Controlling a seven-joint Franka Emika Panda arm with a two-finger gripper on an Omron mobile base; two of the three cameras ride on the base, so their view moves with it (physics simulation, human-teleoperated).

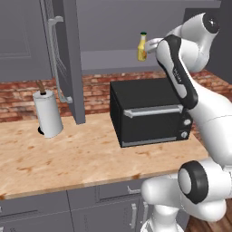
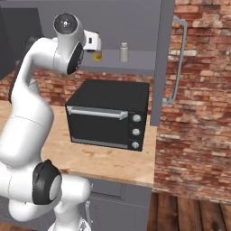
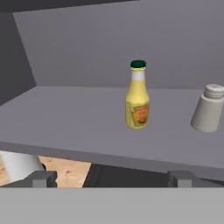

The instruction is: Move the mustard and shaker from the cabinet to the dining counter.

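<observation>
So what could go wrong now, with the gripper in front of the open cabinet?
1. The mustard is tall and slim; a slightly off approach by the open gripper could tip it on the shelf.
2. The shaker stands close beside the mustard, so a wide finger may knock it.
3. The gripper sits near the shelf edge and could catch on it.

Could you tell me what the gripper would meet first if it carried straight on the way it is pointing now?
Most likely the mustard, standing upright on the cabinet shelf between the open fingers' line; the shaker stands off to one side.
</observation>
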